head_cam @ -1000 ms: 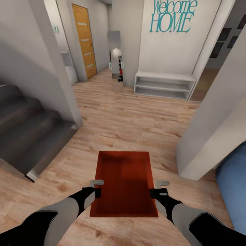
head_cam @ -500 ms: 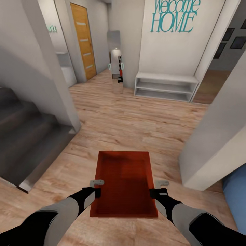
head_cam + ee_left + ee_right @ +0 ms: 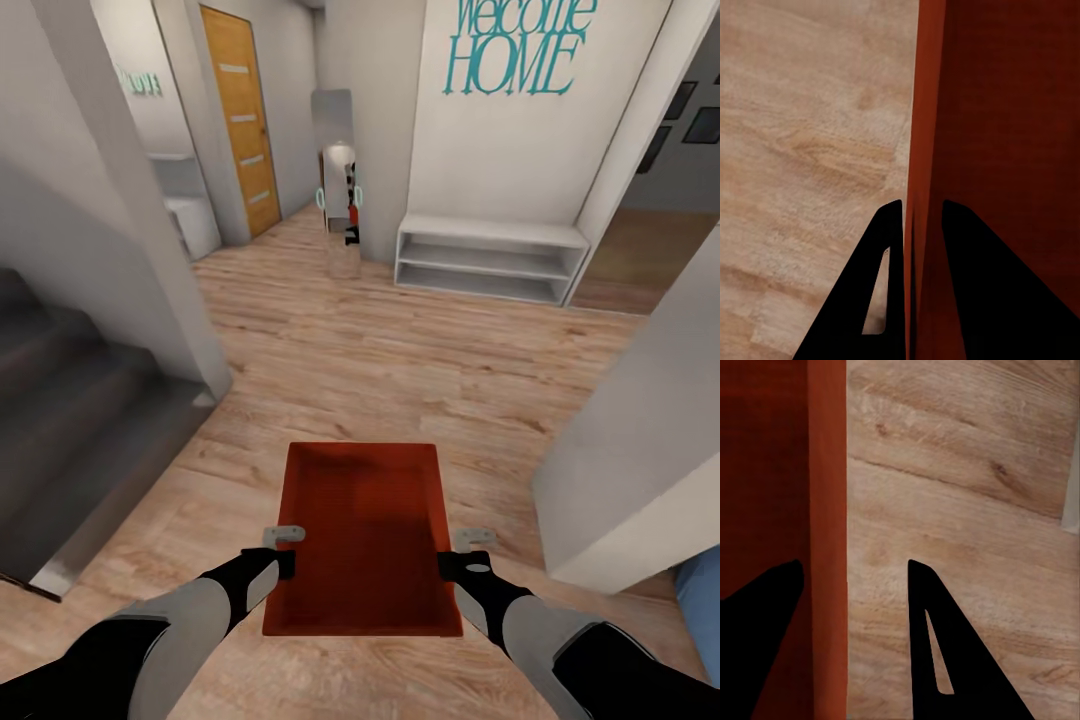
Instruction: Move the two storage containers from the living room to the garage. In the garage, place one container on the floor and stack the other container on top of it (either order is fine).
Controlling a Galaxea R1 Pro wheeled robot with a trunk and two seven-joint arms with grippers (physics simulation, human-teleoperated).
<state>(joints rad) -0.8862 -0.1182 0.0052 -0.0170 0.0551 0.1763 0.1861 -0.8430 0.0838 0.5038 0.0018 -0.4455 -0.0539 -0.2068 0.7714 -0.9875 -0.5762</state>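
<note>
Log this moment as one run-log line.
phase: carrying | object: orange-red rectangular plastic bin | left gripper: on wall | right gripper: straddling wall | floor: wood-plank hallway

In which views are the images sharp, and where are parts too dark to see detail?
Head view: evenly lit and sharp; the storage container has a shaded inside. Left wrist view: the left gripper fingers are flat black silhouettes without detail. Right wrist view: the right gripper is equally black; the wood floor grain looks slightly soft.

Bin (image 3: 365,535) low centre over plank floor (image 3: 400,370), left end effector (image 3: 285,548) on its left wall, right end effector (image 3: 462,552) on its right wall. Stairs (image 3: 70,420) left, shelf (image 3: 487,258) ahead against far wall, door (image 3: 240,120) far left, mirror (image 3: 340,190) between them.
</note>
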